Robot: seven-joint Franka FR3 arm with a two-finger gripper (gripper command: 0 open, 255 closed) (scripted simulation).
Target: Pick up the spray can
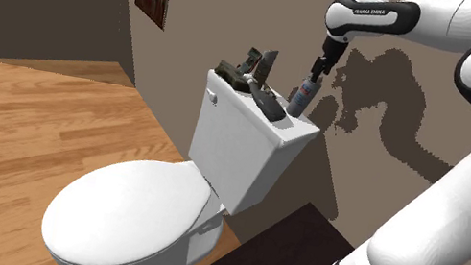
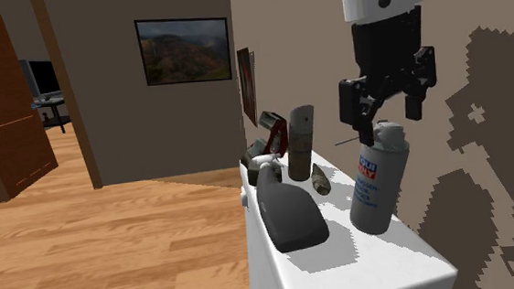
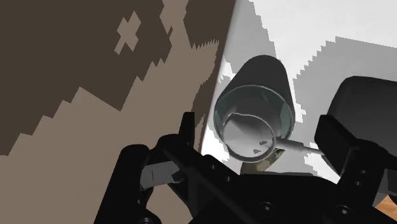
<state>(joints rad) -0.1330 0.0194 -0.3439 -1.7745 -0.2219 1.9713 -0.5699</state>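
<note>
Right under the gripper [image 2: 383, 113], the can [image 2: 377, 182] stands upright on the tank lid [image 2: 372, 262], by the wall [image 2: 494, 161]. Fingers [image 2: 350, 101] apart, just above the cap [image 2: 388, 136], not touching. Prob. light, stiff, smooth & round, so slippery; grip mid-body, squarely.

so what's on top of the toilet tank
On its white lid: the spray can under the open gripper, a dark flat object beside it, a brownish upright can, and smaller clutter behind, partly covered and too overlapped to name.
</note>
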